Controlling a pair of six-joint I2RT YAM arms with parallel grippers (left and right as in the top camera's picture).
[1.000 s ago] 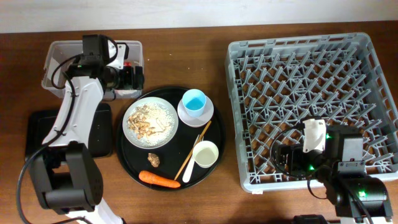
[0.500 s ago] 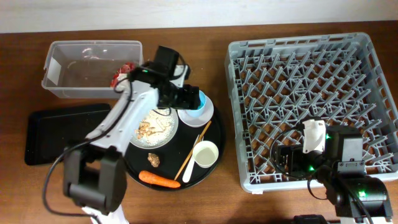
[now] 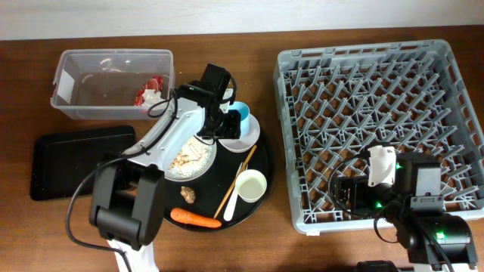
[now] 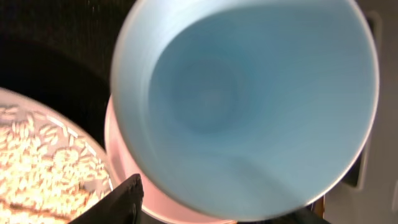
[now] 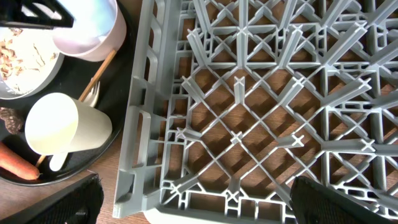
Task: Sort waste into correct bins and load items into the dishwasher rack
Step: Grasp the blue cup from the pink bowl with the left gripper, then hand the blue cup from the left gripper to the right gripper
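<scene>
While left end effector [image 3: 224, 121] hangs over light blue cup [image 4: 249, 99], pink bowl [image 3: 243, 140] beneath

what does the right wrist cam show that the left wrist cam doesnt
Only the right wrist view: the inside of the dishwasher rack, with nothing in the part shown, the cream cup, the chopsticks and one end of the carrot.

Only the left wrist view: the inside of the light blue cup, seen close up; it looks empty.

Both: the side of the dishwasher rack, the pale pink bowl, the white plate with rice on it, and the black round tray.
</scene>
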